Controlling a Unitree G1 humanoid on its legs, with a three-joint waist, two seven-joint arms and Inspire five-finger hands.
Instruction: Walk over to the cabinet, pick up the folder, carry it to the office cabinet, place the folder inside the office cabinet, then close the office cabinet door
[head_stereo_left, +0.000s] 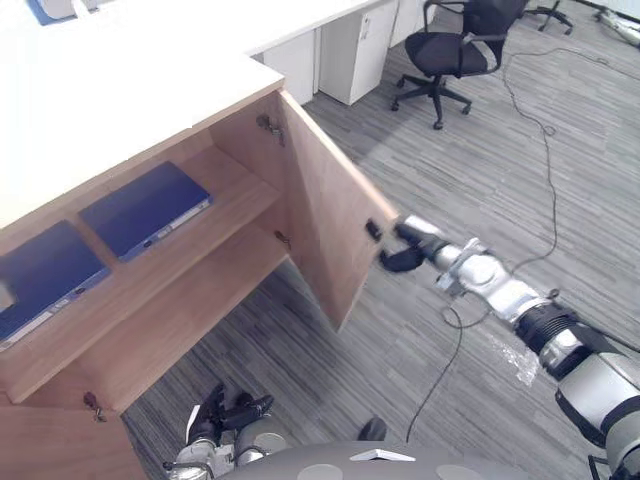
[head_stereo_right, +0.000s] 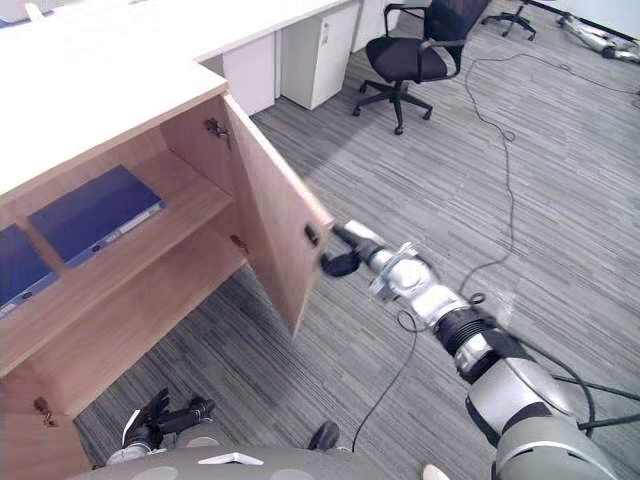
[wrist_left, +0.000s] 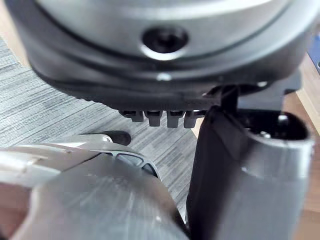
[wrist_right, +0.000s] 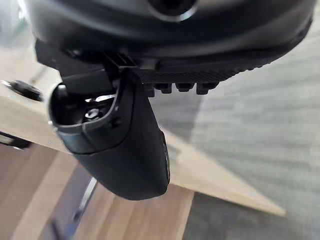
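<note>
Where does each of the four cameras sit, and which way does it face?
Left eye view: on the head, facing down at the open cabinet door, a blue folder inside; right hand at the door's edge, left hand low.
Right eye view: beside it, same scene.
Left wrist view: on the left wrist, along the left hand toward grey carpet.
Right wrist view: on the right wrist, past the thumb toward the door's edge.
Shared: both eye views show door and hands.
</note>
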